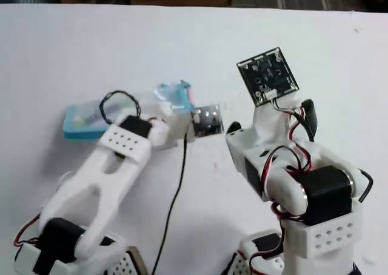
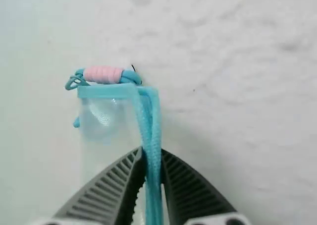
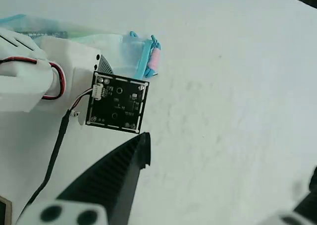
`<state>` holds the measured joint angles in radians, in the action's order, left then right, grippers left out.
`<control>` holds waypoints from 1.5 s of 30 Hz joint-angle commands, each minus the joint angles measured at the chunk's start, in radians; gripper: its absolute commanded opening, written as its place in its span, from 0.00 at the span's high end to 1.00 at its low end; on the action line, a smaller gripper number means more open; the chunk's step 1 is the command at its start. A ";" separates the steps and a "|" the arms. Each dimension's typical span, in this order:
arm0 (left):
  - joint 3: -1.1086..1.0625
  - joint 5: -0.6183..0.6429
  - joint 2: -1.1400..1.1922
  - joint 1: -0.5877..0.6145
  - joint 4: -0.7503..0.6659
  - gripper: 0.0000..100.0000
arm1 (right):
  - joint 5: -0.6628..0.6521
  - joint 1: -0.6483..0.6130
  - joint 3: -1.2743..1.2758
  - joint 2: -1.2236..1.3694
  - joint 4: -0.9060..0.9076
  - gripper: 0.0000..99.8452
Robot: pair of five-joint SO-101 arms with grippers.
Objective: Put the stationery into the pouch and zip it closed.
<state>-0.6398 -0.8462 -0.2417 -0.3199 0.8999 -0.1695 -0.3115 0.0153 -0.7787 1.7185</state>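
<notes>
The pouch (image 1: 85, 122) lay on the white table (image 1: 303, 45), its long axis running across the high view. Its end with the pink pull (image 2: 101, 74) pointed toward the right arm. The left gripper (image 2: 152, 158) pinched the pouch's teal edge near that end. The right gripper (image 3: 225, 170) gaped wide nearby.

Your two arms are white plastic with black motor blocks: the left arm (image 1: 109, 178) at lower left, the right arm (image 1: 257, 151) at lower right. Red and black wires (image 1: 295, 157) loop over the right one, and a black cable (image 1: 176, 196) trails from the left. Each wrist carries a square black circuit board (image 1: 267, 75). The left gripper (image 2: 151, 153) has dark grey, ribbed fingers (image 2: 116, 183).
</notes>
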 commanded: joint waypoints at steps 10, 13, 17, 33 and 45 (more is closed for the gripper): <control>0.249 0.548 0.007 0.094 0.190 0.72 | 0.009 0.007 -0.015 -0.012 -0.028 0.53; 0.272 0.586 0.001 0.150 0.192 0.72 | 0.009 0.007 -0.015 -0.012 -0.028 0.53; 0.284 0.594 -0.001 0.180 0.226 0.72 | 0.009 0.007 -0.015 -0.012 -0.028 0.53; 0.546 0.692 -0.004 0.176 0.394 0.72 | 0.078 0.007 -0.011 -0.012 -0.024 0.53; 0.816 1.295 0.002 0.311 0.446 0.72 | 0.101 0.007 -0.012 -0.012 -0.022 0.53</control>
<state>0.0890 0.2647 -0.2279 -0.0361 1.3495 -0.0806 -0.3115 0.0153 -0.7772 1.7031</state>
